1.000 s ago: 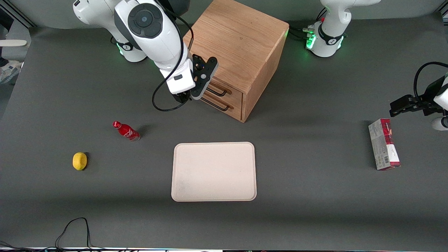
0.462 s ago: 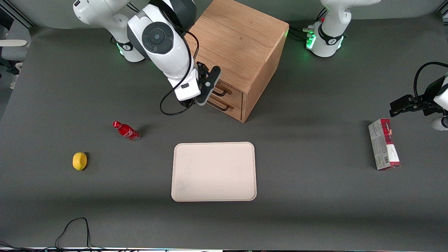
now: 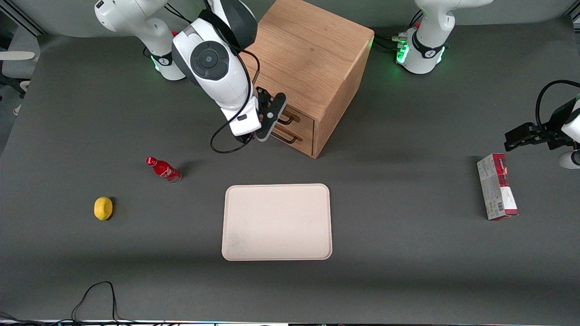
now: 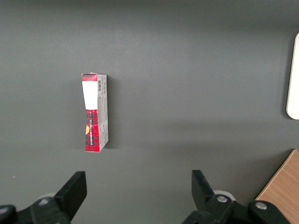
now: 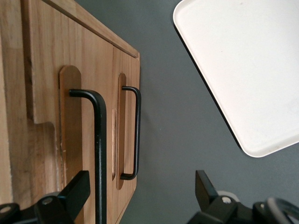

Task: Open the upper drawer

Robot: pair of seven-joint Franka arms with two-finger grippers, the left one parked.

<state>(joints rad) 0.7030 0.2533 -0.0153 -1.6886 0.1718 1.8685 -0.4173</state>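
Standing on the grey table (image 3: 408, 271), the wooden cabinet (image 3: 312, 50) has its upper drawer (image 3: 297, 117) shut, above the lower drawer (image 3: 294, 136). A tray (image 3: 277, 222), box (image 3: 496, 186), bottle (image 3: 163, 169) and lemon (image 3: 103, 208) lie clear. The gripper (image 5: 140, 198), fingers wide apart and empty, has moved closer to the upper handle (image 5: 99, 149).

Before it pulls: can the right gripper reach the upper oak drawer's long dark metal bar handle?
Likely yes: the open gripper sits close in front of the upper drawer, facing its bar handle, nothing between them.
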